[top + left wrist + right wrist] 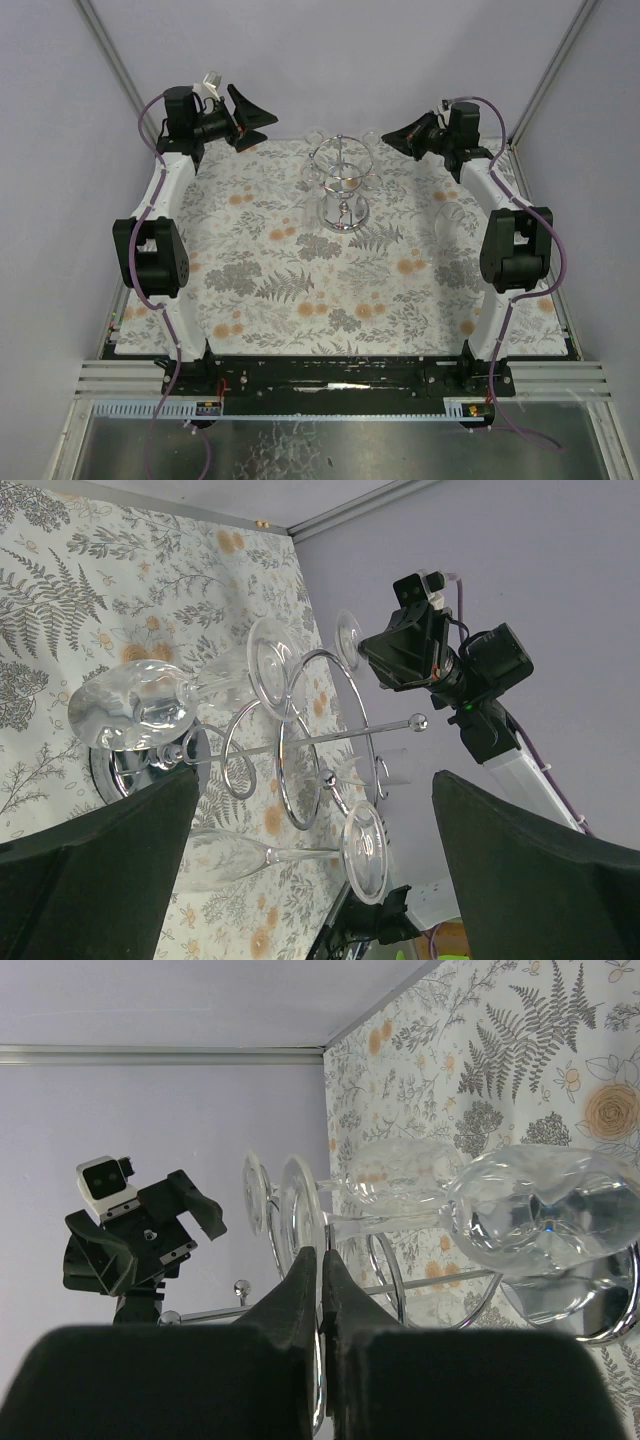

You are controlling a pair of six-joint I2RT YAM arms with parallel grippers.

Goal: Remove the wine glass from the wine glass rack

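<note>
The chrome wine glass rack (343, 190) stands at the back middle of the table, with several clear glasses hanging from its rings, bowls down. My right gripper (321, 1265) is shut on the rim of the round foot of one wine glass (540, 1210); that foot sits edge-on between the two pads. From the left wrist, the right gripper (372, 652) meets a glass foot at the far side of the rack (300, 742). My left gripper (255, 125) stands wide open left of the rack and holds nothing. Another hanging glass (365, 850) lies beyond its fingers.
The rack's mirrored base (600, 1310) rests on the fern-patterned cloth (300, 290). A clear glass (448, 215) seems to stand on the cloth near the right arm. Grey walls close in the back and both sides.
</note>
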